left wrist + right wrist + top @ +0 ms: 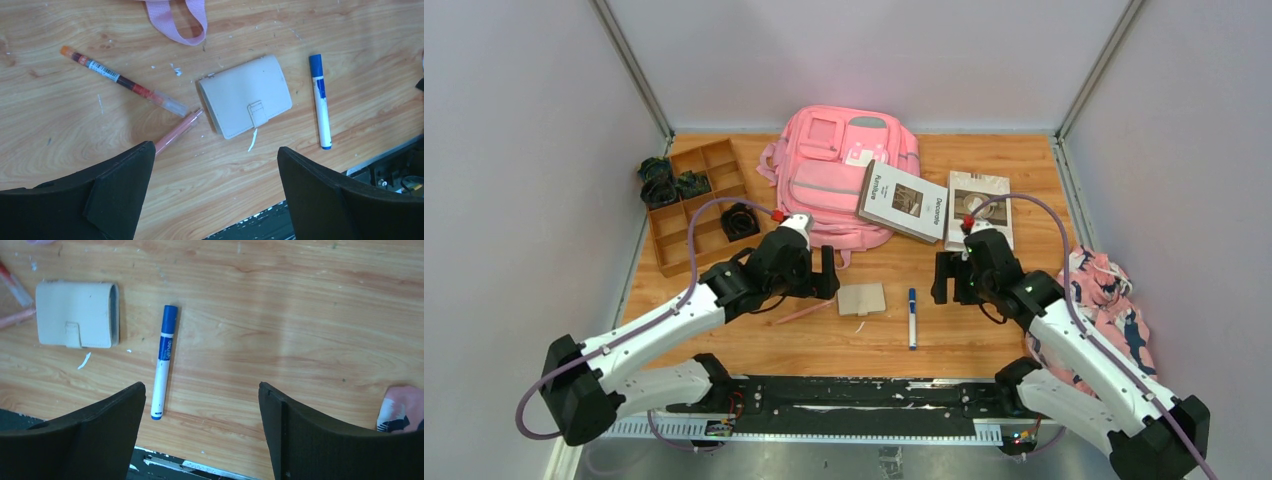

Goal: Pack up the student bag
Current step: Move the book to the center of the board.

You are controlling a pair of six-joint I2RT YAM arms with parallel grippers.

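**Bag** [839, 180]: pink, grey trim. Lay flat, front face up, at the upper centre of the top view, against the far edge of the worktop [1004, 330]. Long axis ran roughly up and down the frame, leaning slightly. Small pockets and white label sat at the upper end. One strap [175, 22] looped off the lower end onto the wood.

**Book** [904, 200]: grey cover, tilted, its left corner over the bag's right edge. A second book [979, 205] lay just right of it.

**Tray** [694, 200]: wooden, divided, left of the bag. Dark items sat in and beside its upper compartments.

**Wallet** [247, 95]: beige, tab closure, lower centre of the top view, below the bag.

**Marker** [164, 360]: blue and white, just right of the wallet, apart from it.

**Pens**: a pink pen [177, 131] and a clear pen [120, 80] with an orange end, left of the wallet.

**Cloth** [1109, 300]: pink and navy, at the right edge.

**Left pincer** [215, 187]: jaws wide apart, empty, above the wallet and the pink pen.

**Right pincer** [200, 427]: jaws apart, empty, above bare wood right of the marker.
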